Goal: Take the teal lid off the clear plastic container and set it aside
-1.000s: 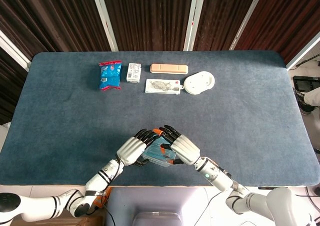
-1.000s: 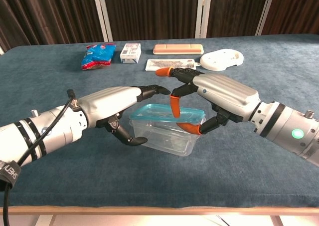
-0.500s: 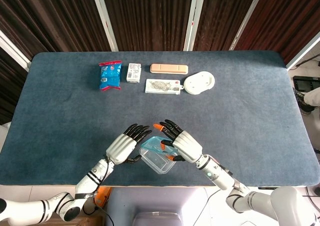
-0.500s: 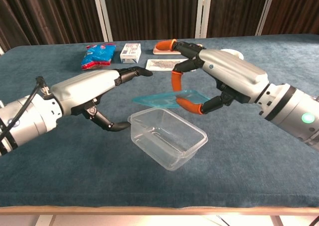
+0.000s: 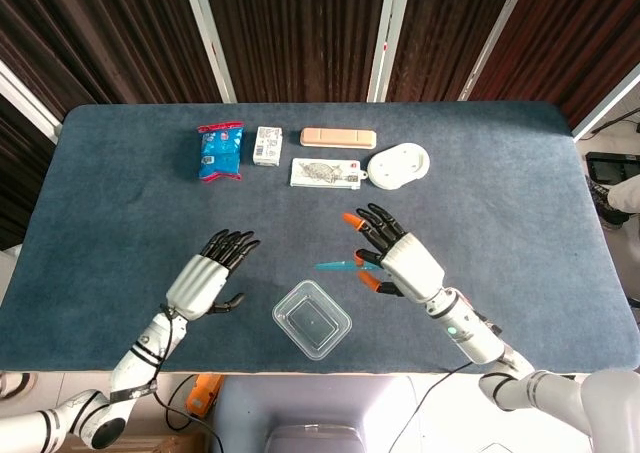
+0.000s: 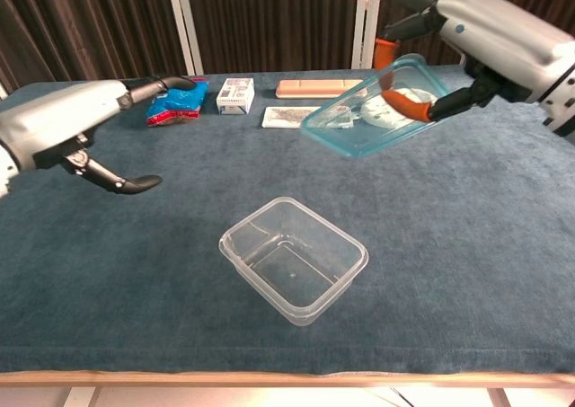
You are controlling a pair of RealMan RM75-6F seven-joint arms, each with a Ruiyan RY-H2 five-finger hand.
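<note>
Nearest the robot, the clear plastic container (image 6: pixel 294 259) sits open and uncovered on the blue table (image 5: pixel 110 223), close to the front edge and roughly midway between the two arms. It stands upright with nothing inside it.

To its left, the left hand (image 6: pixel 67 124) hovers above the cloth, well apart from the container, holding nothing; its dark fingers (image 5: pixel 230 246) are spread forward and the thumb curls underneath.

To the right and a little farther back, the right hand (image 6: pixel 467 39) is raised off the table and grips the teal lid (image 6: pixel 373 110) along one edge, the orange-tipped thumb (image 6: pixel 402 104) pinching under it against a finger above. The lid is tilted, its free end dipping toward the middle of the table; in the head view it shows nearly edge-on as a thin teal line (image 5: pixel 338 265) beside the hand (image 5: pixel 405 263).

Along the far side lies a row of items: a blue snack packet (image 5: pixel 220 151), a small white box (image 5: pixel 266 145), a tan oblong bar (image 5: pixel 338 136), a flat printed white packet (image 5: pixel 325 173), and a white rounded plate-like piece (image 5: pixel 398 165).
</note>
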